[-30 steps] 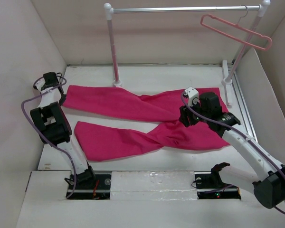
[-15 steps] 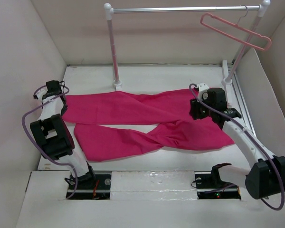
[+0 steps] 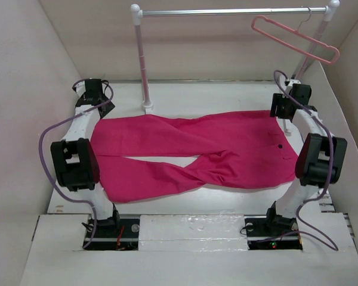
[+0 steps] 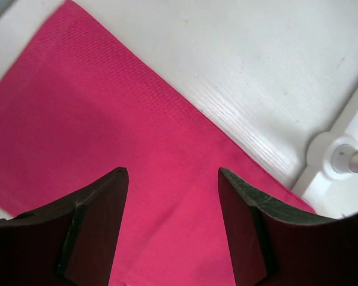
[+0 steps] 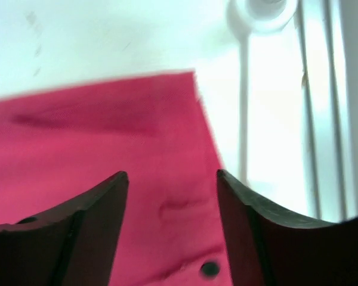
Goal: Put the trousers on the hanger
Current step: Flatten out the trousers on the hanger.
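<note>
The trousers (image 3: 197,152) are plain bright magenta-pink, with a fine woven rib in the left wrist view and one small dark button (image 5: 209,269). The hanger (image 3: 295,39) is pale pink. The rail (image 3: 227,11) is silver on white posts. The desk (image 3: 215,95) is white. The left gripper (image 4: 173,179) and right gripper (image 5: 173,179) are near-black. The cables (image 3: 45,143) are purple.

Robotics lab test cell: plain white panels (image 3: 24,89) box in a white surface (image 3: 227,95), left arm (image 3: 74,164) and right arm (image 3: 319,158) bolted at its edge.
</note>
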